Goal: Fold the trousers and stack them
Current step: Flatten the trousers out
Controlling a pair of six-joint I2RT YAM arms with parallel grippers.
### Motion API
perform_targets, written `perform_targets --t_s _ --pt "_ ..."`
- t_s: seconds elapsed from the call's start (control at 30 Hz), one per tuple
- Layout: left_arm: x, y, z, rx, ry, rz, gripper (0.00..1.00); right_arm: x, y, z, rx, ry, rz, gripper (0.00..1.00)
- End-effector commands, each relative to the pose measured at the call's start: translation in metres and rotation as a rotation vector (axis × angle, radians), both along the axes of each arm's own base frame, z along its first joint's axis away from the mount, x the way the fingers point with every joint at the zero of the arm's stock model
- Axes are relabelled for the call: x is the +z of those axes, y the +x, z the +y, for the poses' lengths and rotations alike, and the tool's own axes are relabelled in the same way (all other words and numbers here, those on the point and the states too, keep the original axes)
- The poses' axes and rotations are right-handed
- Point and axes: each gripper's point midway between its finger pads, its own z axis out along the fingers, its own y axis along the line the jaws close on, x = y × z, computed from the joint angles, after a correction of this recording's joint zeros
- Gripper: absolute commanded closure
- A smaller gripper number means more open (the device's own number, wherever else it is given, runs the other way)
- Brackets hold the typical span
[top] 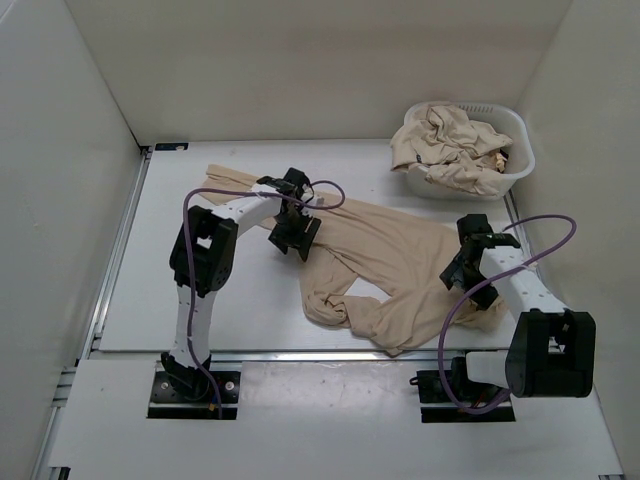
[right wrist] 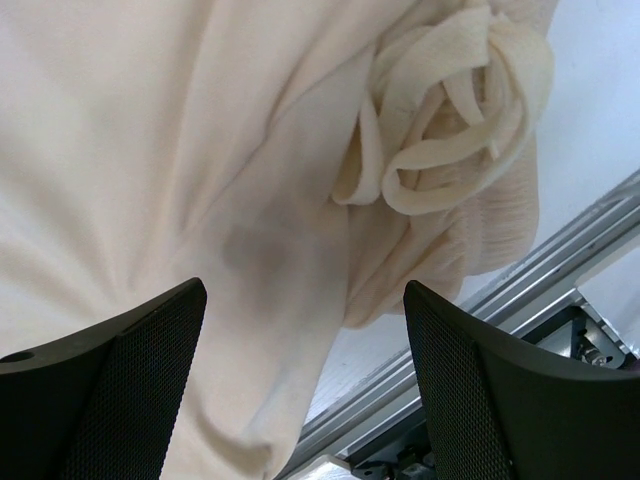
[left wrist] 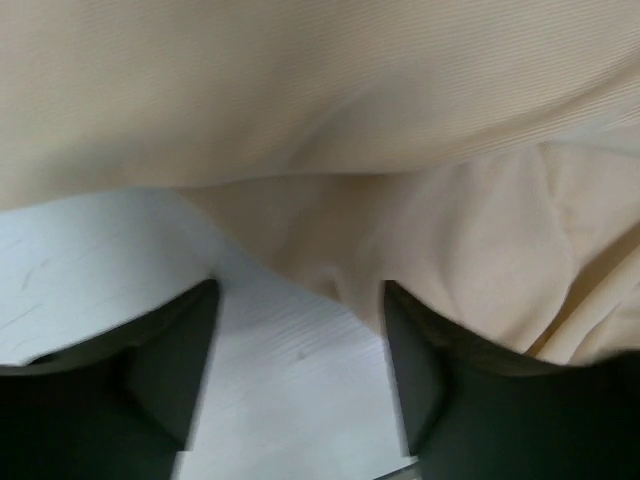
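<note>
One pair of trousers [top: 400, 270] is seen spread but rumpled on the bench [top: 220, 290], more being heaped in the basket [top: 515, 160]. The step in hand is judged to be the grasping for flattening: the left end effector [left wrist: 300, 300] and right end effector [right wrist: 305, 300] are held open above cloth, nothing gripped. Lowering onto edges is called for next.

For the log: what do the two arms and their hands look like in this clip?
Both arms have white links with bulky black joint housings. A purple cable loops loosely along each. The bases are bolted on black plates. The left hand has smooth, dark, blocky fingers; the right hand has dark fingers whose pads are finely mesh-textured. No sleeves or markings are visible.
</note>
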Motion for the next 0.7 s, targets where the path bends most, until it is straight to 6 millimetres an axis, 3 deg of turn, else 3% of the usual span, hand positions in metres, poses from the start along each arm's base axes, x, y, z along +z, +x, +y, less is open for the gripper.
perform_targets --t_s 0.0,0.07,0.1,0.2,0.3,0.33,0.37,0.4,0.43,0.47,0.53,0.57,0.67 --pt "-0.029 -0.025 -0.03 -0.074 -0.067 0.1 0.29 0.002 -0.005 -0.005 -0.038 -0.031 -0.009 0.16" --pt "-0.035 -0.033 -0.037 -0.091 -0.073 0.127 0.56 -0.001 -0.008 -0.01 -0.053 -0.062 0.017 0.16" --pt "-0.044 -0.039 -0.04 -0.102 -0.069 0.152 0.86 0.001 -0.005 -0.012 -0.074 -0.059 0.004 0.16" --pt "-0.049 -0.042 -0.032 -0.096 -0.027 0.167 0.86 -0.003 -0.006 -0.017 -0.095 -0.071 0.05 0.16" --pt "-0.039 -0.051 0.007 -0.063 0.093 0.113 0.86 0.007 0.0 -0.021 -0.115 -0.08 0.04 0.16" --pt "-0.019 -0.043 0.029 -0.022 0.122 0.045 0.86 0.01 0.0 -0.025 -0.117 -0.104 0.042 0.16" --pt "-0.025 -0.064 0.052 -0.001 0.161 0.076 0.86 0.011 -0.003 -0.027 -0.118 -0.116 0.053 0.16" --pt "-0.02 -0.07 0.068 0.021 0.181 0.069 0.86 0.016 0.0 -0.029 -0.121 -0.127 0.033 0.15" --pt "0.0 -0.069 0.087 0.07 0.178 0.014 0.86 0.018 -0.003 -0.031 -0.122 -0.138 0.036 0.15" --pt "-0.006 -0.089 0.113 0.095 0.247 0.032 0.86 0.018 -0.003 -0.033 -0.115 -0.148 0.039 0.15" --pt "0.014 -0.095 0.143 0.164 0.269 -0.045 0.86 0.023 -0.003 -0.033 -0.107 -0.149 0.034 0.15" --pt "0.01 -0.112 0.162 0.179 0.327 -0.039 0.86 0.023 -0.003 -0.033 -0.107 -0.149 0.034 0.15" --pt "0.025 -0.136 0.187 0.211 0.377 -0.077 0.86 0.028 0.002 -0.034 -0.084 -0.152 0.025 0.15"
